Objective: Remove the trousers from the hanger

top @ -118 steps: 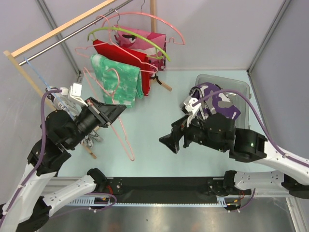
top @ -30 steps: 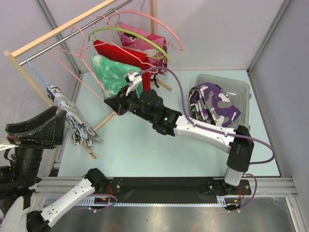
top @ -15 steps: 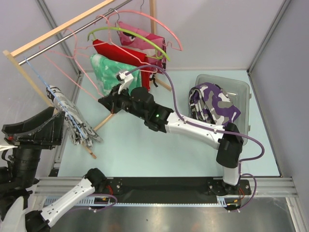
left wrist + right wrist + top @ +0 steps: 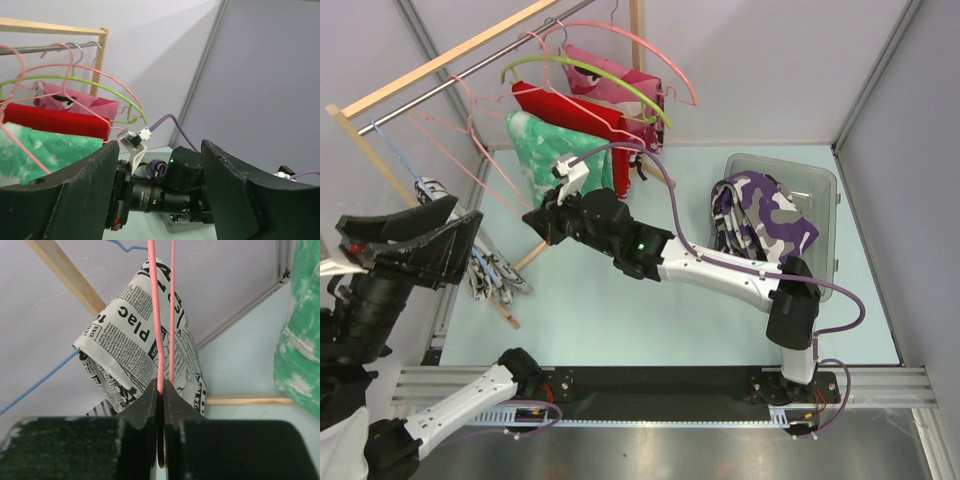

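The scene is lit evenly and brightly from overhead, and only faint, diffuse shadows are cast on the pale table (image 4: 620, 310). A dull sheen is seen on the metal strip (image 4: 650, 450). In the wrist views the left gripper (image 4: 159, 150) and right gripper (image 4: 160, 389) are rendered dark and blurred, while the hanger (image 4: 155, 315) is kept sharp.

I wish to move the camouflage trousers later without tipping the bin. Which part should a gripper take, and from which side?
Probably the raised fold on top of the trousers, coming from above: they lie heaped in the bin, whose walls would block a sideways approach, and bunched cloth pinches easily.
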### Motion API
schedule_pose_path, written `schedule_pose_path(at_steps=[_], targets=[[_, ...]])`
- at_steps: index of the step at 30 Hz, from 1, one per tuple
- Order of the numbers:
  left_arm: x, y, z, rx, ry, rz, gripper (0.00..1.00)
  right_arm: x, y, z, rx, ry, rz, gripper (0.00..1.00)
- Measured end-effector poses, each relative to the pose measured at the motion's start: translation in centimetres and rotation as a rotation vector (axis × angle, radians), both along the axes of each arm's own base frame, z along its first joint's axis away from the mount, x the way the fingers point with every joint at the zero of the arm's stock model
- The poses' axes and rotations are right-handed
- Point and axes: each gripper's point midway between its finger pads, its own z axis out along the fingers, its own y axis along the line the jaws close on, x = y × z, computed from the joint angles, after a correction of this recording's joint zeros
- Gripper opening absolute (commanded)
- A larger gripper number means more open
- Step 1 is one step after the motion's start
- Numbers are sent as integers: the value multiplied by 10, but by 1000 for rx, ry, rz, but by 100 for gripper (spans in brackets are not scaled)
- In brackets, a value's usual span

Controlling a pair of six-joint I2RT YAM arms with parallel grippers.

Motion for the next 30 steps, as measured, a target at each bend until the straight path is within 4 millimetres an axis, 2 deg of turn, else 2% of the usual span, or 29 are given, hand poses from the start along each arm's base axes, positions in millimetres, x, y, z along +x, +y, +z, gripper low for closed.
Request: schedule_pose_path(at_steps=[2, 3, 4, 9, 10, 13, 14, 19, 24, 30], targets=[[4, -14, 8, 25, 4, -40, 72, 1, -1, -2, -11, -3, -11, 30], [7, -21, 7, 40, 12, -60, 72, 0, -2, -4, -20, -2, -12, 35], [9, -28, 5, 55, 22, -79, 72, 0, -2, -7, -33, -2, -14, 45], [25, -70, -10, 126, 96, -199, 70, -8, -9, -18, -107, -10, -20, 68], [29, -79, -12, 137, 112, -220, 70, -10, -13, -18, -124, -12, -26, 75], [40, -99, -15, 162, 153, -265, 69, -21, -29, -16, -159, -33, -45, 85], [43, -106, -14, 166, 166, -286, 69, -28, -40, -16, -177, -38, -53, 88], [51, -137, -12, 159, 210, -390, 67, -53, -90, 0, -181, -55, -88, 92], [58, -172, -13, 139, 248, -499, 69, -65, -160, 9, -158, -42, -157, 93], [43, -248, -25, 186, 280, -647, 70, -80, -236, -3, -121, 23, -233, 94]])
